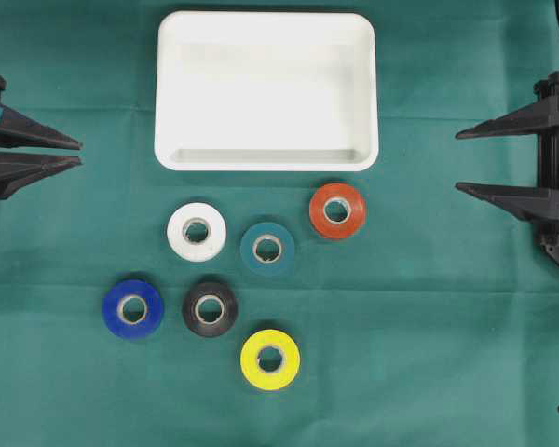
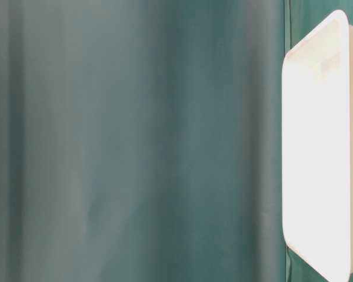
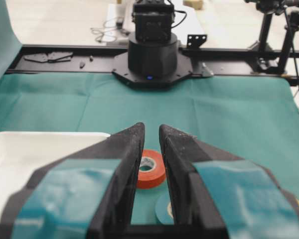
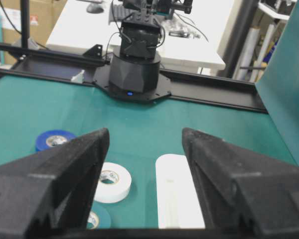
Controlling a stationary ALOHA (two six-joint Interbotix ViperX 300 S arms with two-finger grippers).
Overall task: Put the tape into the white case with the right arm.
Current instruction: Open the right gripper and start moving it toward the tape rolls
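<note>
The white case (image 1: 265, 160) lies empty at the back middle of the green cloth. In front of it lie several tape rolls: orange (image 1: 336, 230), white (image 1: 177, 233), teal (image 1: 250, 251), blue (image 1: 115, 312), black (image 1: 210, 328) and yellow (image 1: 270, 380). My right gripper (image 1: 458, 161) hovers at the right edge, open and empty, well clear of the rolls. In its wrist view (image 4: 145, 134) the white roll (image 4: 112, 185) and the case (image 4: 177, 199) show between the fingers. My left gripper (image 1: 78, 153) rests at the left edge, its jaws only narrowly apart, holding nothing.
The table-level view is mostly blurred green cloth, with the case (image 2: 285, 147) at its right edge. The left wrist view looks past the orange roll (image 3: 152, 174) to the right arm's base (image 3: 152, 59). The right wrist view faces the left arm's base (image 4: 134, 69).
</note>
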